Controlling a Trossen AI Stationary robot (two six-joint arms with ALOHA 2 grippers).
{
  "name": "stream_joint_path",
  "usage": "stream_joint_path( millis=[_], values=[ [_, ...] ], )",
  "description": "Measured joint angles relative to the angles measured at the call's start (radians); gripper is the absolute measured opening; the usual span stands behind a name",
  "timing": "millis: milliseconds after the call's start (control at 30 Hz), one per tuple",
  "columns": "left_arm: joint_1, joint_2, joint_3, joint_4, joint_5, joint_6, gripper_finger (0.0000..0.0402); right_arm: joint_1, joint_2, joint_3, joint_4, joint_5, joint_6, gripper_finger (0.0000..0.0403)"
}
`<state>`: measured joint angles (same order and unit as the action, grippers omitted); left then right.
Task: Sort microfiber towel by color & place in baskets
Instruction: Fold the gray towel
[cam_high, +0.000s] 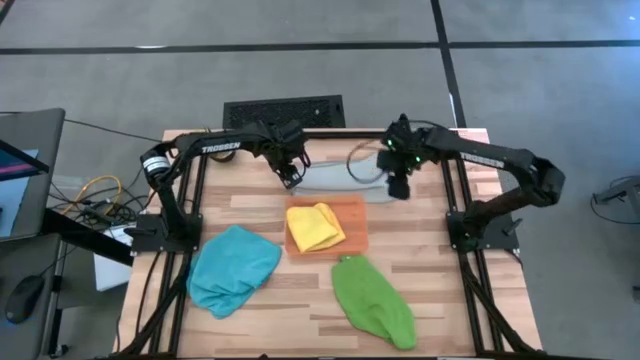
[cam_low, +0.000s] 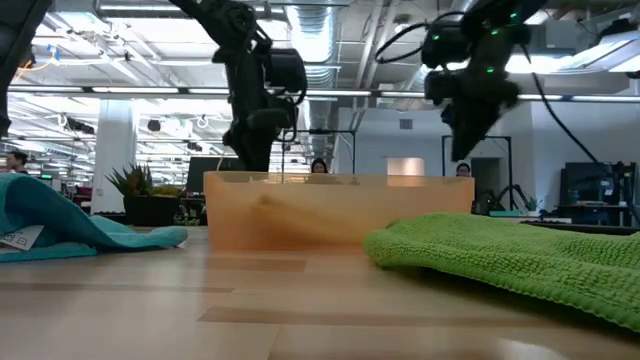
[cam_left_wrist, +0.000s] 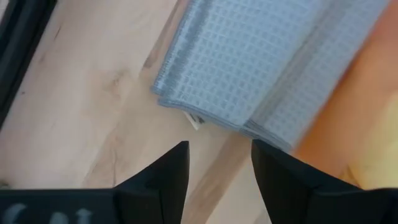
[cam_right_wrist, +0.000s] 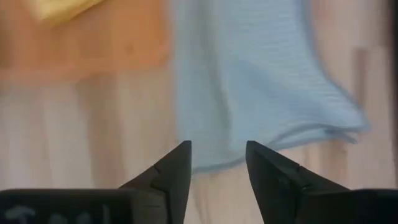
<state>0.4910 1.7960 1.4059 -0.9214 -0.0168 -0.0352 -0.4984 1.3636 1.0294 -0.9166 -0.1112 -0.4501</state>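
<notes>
A pale grey-blue towel (cam_high: 335, 180) lies folded flat on the table at the far side, its near edge by the far rim of the orange basket (cam_high: 355, 235). A yellow towel (cam_high: 314, 228) lies crumpled in the basket. A teal towel (cam_high: 232, 270) lies bunched at the near left and a green towel (cam_high: 372, 298) at the near right. My left gripper (cam_high: 291, 176) hangs open above the grey towel's left end (cam_left_wrist: 242, 62). My right gripper (cam_high: 398, 186) hangs open above its right end (cam_right_wrist: 249, 81). Both point steeply down.
A black slatted box (cam_high: 283, 110) sits at the table's far edge, and a looped cable (cam_high: 362, 160) hangs from my right gripper over the grey towel. In the low view a potted plant (cam_low: 135, 185) stands behind the teal towel, and people show in the room beyond. Bare wood lies between the near towels.
</notes>
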Motion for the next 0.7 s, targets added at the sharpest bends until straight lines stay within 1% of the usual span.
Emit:
stream_joint_path(
  millis=[67,133,300,400,500,700],
  values=[
    [-0.009,-0.022,0.0,-0.01,-0.013,0.001,0.0167,0.043,-0.042,-0.05,0.003,0.0,-0.028,0.0171],
    [-0.017,-0.045,0.0,-0.013,-0.021,-0.004,0.0167,0.075,-0.07,-0.102,0.047,0.004,-0.021,0.0167],
    [-0.027,-0.086,0.0,-0.01,-0.023,-0.011,0.0167,0.112,-0.083,-0.215,0.156,0.008,-0.004,0.0164],
    [-0.029,-0.099,0.0,-0.01,-0.023,-0.016,0.0167,0.112,-0.056,-0.256,0.227,0.053,-0.017,0.0164],
    [-0.03,-0.102,0.0,-0.011,-0.022,-0.037,0.0167,0.096,-0.016,-0.275,0.248,0.095,-0.043,0.0163],
    [-0.03,-0.102,0.0,-0.012,-0.017,-0.055,0.0167,0.077,0.071,-0.279,0.274,0.088,-0.105,0.0162]
  ],
)
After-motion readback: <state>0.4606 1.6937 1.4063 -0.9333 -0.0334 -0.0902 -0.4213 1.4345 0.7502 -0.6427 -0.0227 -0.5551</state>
